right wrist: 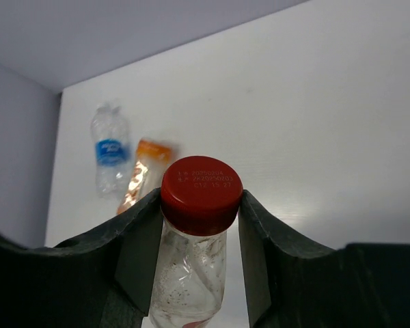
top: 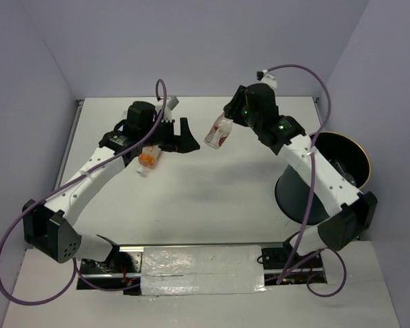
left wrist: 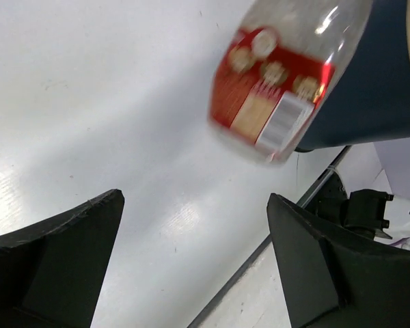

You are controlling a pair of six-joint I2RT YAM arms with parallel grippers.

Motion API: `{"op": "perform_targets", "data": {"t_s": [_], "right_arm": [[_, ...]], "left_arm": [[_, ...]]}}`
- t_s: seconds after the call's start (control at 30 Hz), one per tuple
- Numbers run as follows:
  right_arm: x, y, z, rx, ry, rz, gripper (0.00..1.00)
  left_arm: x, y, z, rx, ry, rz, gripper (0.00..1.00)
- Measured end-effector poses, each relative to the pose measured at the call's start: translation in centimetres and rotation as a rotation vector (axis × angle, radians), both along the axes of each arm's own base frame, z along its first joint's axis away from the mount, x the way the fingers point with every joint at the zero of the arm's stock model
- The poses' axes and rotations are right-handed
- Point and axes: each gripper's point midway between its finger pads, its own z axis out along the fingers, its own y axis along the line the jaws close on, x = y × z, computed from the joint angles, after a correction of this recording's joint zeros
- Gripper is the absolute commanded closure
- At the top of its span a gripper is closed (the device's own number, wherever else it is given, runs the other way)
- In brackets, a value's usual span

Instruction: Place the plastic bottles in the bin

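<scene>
Left of the bin (top: 294,195) and well apart from it, you have the right gripper (top: 228,117) clamped on the red cap of the short red-labelled bottle (top: 218,132). The bottle is clear of the table (top: 212,205). Its long axis is tilted, with the cap uppermost between the fingers and the base pointing down and away from the bin. Your right wrist view confirms a finger (right wrist: 140,239) pressed against each side of the cap. The body runs downward from there.

Farther from the bin, your left gripper (top: 176,139) stands with its jaws spread wide and nothing between them. Just beside it, the orange bottle (top: 147,158) lies on the table, slanted to the table's edges. The end nearer you carries its cap. Your right wrist view shows the clear blue-labelled bottle (right wrist: 111,157) next to the orange one.
</scene>
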Motion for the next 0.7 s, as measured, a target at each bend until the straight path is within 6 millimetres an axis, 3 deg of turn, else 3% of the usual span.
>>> {"op": "perform_targets", "data": {"t_s": [0.13, 0.27, 0.33, 0.4, 0.5, 0.63, 0.67, 0.7], "right_arm": [[-1.8, -6.6, 3.4, -0.137, -0.085, -0.176, 1.00], [-5.2, -16.2, 9.3, -0.232, -0.211, -0.426, 0.99], [-7.7, -20.3, 11.8, -0.263, -0.268, -0.554, 0.99], [-10.5, -23.7, 13.7, -0.299, -0.313, -0.665, 0.99], [-14.0, -27.5, 13.9, -0.356, -0.327, -0.799, 0.95], [-15.6, -30.2, 10.7, -0.449, -0.255, -0.906, 0.81], [-15.4, -30.5, 9.4, -0.475, -0.223, -0.913, 0.55], [-15.1, -30.7, 8.1, -0.499, -0.192, -0.914, 0.39]], "left_arm": [[-0.1, 1.8, 3.5, 0.028, -0.103, 0.067, 0.01], [1.7, 4.6, 7.5, 0.081, -0.214, 0.206, 0.01], [3.0, 6.0, 7.9, 0.109, -0.223, 0.275, 0.01], [3.8, 7.2, 6.5, 0.148, -0.190, 0.327, 0.01], [4.3, 8.5, 3.3, 0.199, -0.103, 0.377, 0.01], [5.0, 10.2, -0.4, 0.278, 0.008, 0.442, 0.01], [5.1, 10.6, -1.1, 0.297, 0.029, 0.457, 0.01], [5.2, 11.1, -1.7, 0.317, 0.046, 0.472, 0.01]]}}
